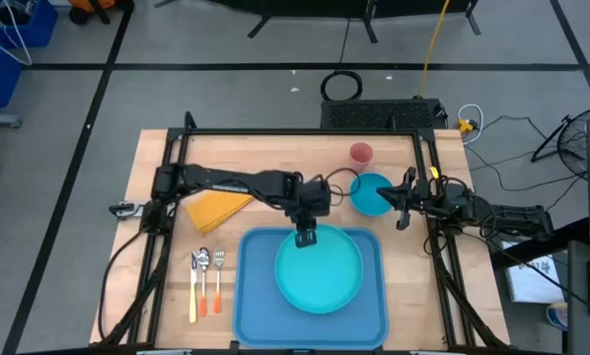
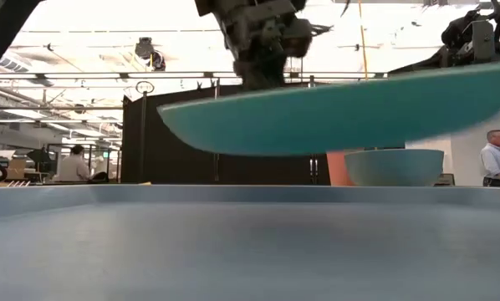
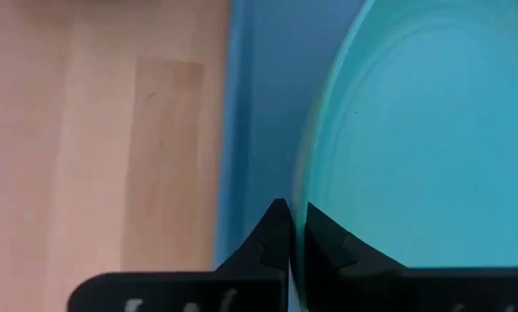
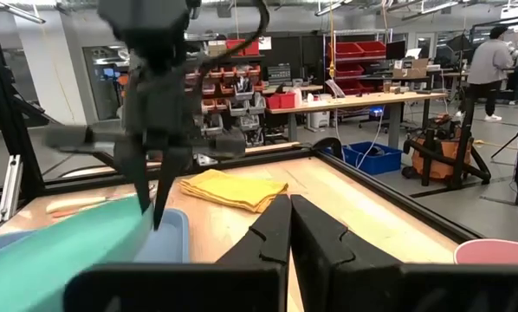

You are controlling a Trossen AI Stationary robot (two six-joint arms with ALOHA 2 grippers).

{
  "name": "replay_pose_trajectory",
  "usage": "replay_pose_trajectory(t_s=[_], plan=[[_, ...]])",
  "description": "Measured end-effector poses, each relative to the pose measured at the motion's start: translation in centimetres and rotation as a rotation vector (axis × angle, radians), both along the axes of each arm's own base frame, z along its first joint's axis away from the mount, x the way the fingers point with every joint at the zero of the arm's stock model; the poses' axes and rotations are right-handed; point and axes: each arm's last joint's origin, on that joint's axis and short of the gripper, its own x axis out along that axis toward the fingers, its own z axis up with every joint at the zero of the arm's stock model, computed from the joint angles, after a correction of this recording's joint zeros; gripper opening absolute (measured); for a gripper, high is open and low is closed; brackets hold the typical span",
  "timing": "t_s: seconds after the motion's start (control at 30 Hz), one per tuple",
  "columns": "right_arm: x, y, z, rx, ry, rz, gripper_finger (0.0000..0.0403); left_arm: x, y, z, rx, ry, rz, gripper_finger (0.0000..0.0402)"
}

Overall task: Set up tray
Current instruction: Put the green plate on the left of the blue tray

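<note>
Here the large flat blue plastic tray (image 1: 248, 296) lies at the near middle of the wooden table (image 1: 157, 168), with a round turquoise plate (image 1: 320, 271) held tilted above it.

The left gripper (image 1: 306, 237) pinches the plate's far rim, fingers clamped on it. Left of the tray lie a fork, spoon and knife with orange handles (image 1: 206, 281); farther off, a yellow cloth (image 1: 216, 205). The right gripper (image 1: 402, 219) waits at the right, fingers closed on nothing, beside a blue bowl (image 1: 371, 194) and pink cup (image 1: 361, 154).
</note>
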Motion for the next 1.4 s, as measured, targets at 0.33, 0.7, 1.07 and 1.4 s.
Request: replay_pose_trajectory(t_s=[0.33, 0.7, 1.07, 1.4], plan=[[0.0, 0.0, 0.0, 0.05, -0.013, 0.005, 0.0, 3.3, -1.4, -2.4, -0.085, -0.016, 0.037, 0.0006], [0.0, 0.0, -0.2, 0.053, 0.009, 0.006, 0.0, 7.0, -4.1, -4.6, -0.068, 0.031, -0.003, 0.0006], [0.0, 0.0, -0.2, 0.054, 0.01, 0.006, 0.0, 6.9, -3.1, -5.3, -0.047, 0.069, 0.027, 0.0006], [0.0, 0.0, -0.2, 0.054, 0.01, 0.006, 0.0, 7.1, -3.3, -5.3, -0.034, 0.045, 0.004, 0.0006]])
